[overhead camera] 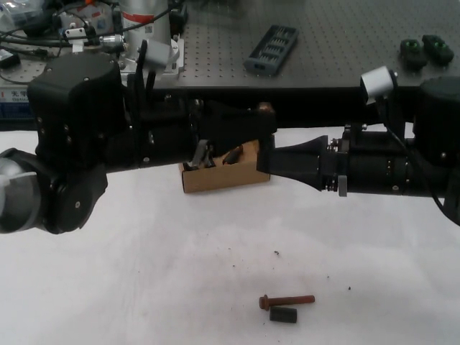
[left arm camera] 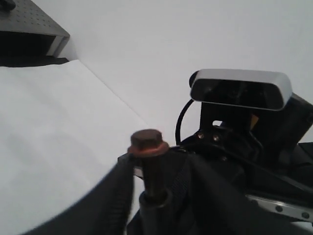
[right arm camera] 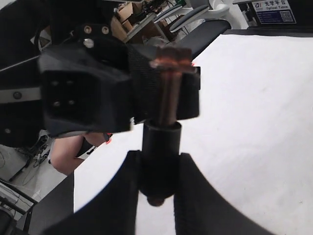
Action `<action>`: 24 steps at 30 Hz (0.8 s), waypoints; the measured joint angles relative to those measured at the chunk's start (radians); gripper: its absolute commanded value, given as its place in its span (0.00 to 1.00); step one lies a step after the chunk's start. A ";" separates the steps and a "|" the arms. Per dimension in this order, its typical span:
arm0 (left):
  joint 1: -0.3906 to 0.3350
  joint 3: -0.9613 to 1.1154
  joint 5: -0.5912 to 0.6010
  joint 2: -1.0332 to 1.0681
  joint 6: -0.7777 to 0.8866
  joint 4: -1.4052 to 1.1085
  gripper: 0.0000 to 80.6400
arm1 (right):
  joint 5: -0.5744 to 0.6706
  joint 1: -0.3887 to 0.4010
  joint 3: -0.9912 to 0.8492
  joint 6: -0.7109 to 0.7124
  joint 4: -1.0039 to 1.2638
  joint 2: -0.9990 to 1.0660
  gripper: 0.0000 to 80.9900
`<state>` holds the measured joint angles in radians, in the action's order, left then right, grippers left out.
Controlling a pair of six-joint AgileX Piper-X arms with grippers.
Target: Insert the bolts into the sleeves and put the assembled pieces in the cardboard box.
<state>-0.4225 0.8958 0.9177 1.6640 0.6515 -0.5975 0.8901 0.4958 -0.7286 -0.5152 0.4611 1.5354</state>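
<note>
At mid-frame in the high view the left gripper (overhead camera: 264, 123) sits left of and above the right gripper (overhead camera: 264, 157), both overlapping the cardboard box (overhead camera: 215, 180) on the cloth (overhead camera: 144, 273); the held bolt (left arm camera: 146, 147) stands between the left fingers, its end in the held sleeve (right arm camera: 160, 147) between the right fingers. At lower centre a loose bolt (overhead camera: 287, 300) lies just above a loose sleeve (overhead camera: 283, 315); a tray (overhead camera: 272, 49) lies at upper centre.

White sheet (overhead camera: 215, 244); blk ribbed tray (overhead camera: 272, 49) + green bits (overhead camera: 427, 49) on perforated board (overhead camera: 338, 36) behind.
</note>
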 measured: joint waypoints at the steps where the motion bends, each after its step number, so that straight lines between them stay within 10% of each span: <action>1: 0.001 0.000 -0.010 0.000 -0.003 0.010 0.68 | 0.000 0.000 0.000 0.000 0.000 0.000 0.04; 15: 0.195 0.000 -0.085 0.000 -0.022 0.059 0.65 | -0.024 -0.068 -0.088 -0.006 -0.036 0.039 0.04; 24: 0.200 0.000 -0.081 -0.164 -0.283 0.543 0.57 | -0.091 -0.078 -0.535 -0.058 -0.214 0.423 0.04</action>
<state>-0.2225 0.8958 0.8365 1.5000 0.3685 -0.0542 0.7989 0.4176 -1.2637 -0.5735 0.2475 1.9589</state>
